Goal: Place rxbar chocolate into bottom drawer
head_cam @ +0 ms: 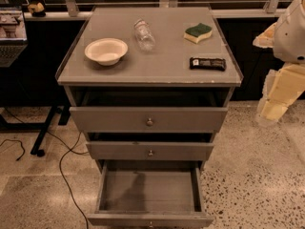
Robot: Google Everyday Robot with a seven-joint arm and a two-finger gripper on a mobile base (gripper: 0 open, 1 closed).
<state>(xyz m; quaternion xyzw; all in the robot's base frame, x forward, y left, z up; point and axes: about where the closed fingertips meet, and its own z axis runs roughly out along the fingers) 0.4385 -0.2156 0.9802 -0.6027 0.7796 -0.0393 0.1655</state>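
The rxbar chocolate (207, 63), a black-wrapped bar with a small white label, lies flat near the right front edge of the grey cabinet top (157, 66). The bottom drawer (150, 190) is pulled far out, and its plain grey floor holds nothing. My arm hangs at the right edge of the view. Its gripper (272, 109) is beside the cabinet's right side, higher than the top and apart from the bar.
A white bowl (106, 50), a clear bottle lying on its side (144, 34) and a green-and-yellow sponge (198, 32) share the cabinet top. The top drawer (148, 119) and middle drawer (150, 150) stand slightly out. Cables (62, 166) run across the floor on the left.
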